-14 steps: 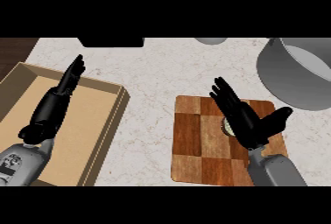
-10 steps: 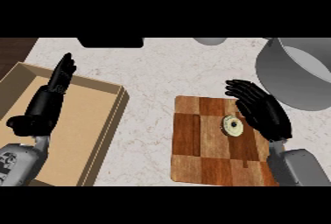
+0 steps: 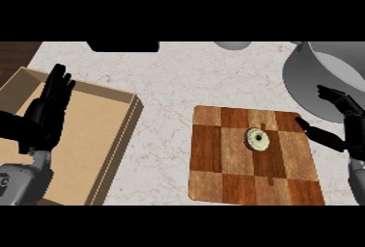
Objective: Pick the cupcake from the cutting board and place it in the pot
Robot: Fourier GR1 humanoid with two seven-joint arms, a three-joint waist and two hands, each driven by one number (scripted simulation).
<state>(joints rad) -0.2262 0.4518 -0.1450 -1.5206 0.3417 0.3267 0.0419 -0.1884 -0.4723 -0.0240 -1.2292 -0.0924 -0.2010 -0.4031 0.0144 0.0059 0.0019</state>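
While the cupcake (image 3: 257, 139) sits untouched, the right hand (image 3: 351, 126)'s fingers (image 3: 339, 99) spread nearby

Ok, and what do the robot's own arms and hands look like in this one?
Both hands are black, with slim fingers and a thumb: the left hand and the right hand. The left forearm is a rounded light grey casing with a small round mark near the view's edge. Of the right forearm only a light grey sliver shows. No cables are visible.

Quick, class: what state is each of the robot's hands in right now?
Left hand: open, holding nothing.
Right hand: open, holding nothing; the cupcake sits on the cutting board.
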